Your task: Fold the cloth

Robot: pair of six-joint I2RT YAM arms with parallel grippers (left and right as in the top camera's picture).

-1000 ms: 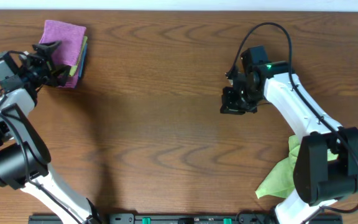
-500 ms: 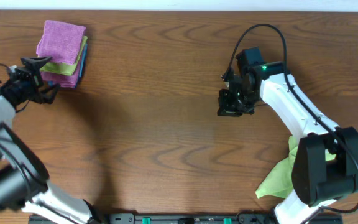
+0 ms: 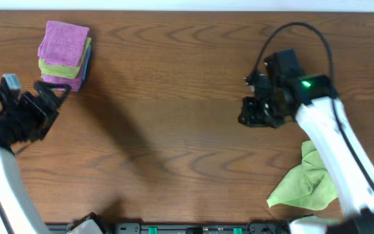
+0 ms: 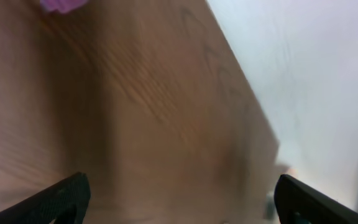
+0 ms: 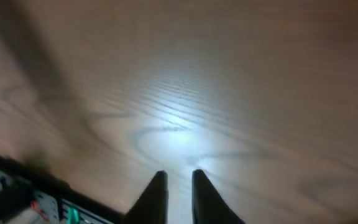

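A crumpled light-green cloth (image 3: 304,185) lies at the table's front right edge, partly under my right arm. A stack of folded cloths (image 3: 63,55), pink on top with green and blue beneath, sits at the far left; its pink corner (image 4: 61,5) shows blurred in the left wrist view. My left gripper (image 3: 49,101) (image 4: 179,193) is open and empty, just in front of the stack and apart from it. My right gripper (image 3: 252,114) (image 5: 179,186) hovers over bare wood right of centre, fingers nearly together and holding nothing.
The brown wooden table (image 3: 167,130) fills the view. A black rail with green connectors (image 3: 193,229) runs along the front edge and also shows in the right wrist view (image 5: 17,193). A white wall (image 4: 316,74) lies beyond the table's far edge.
My left gripper has pulled back from the folded stack, toward the front and higher. My right gripper has shifted slightly right and toward the front.
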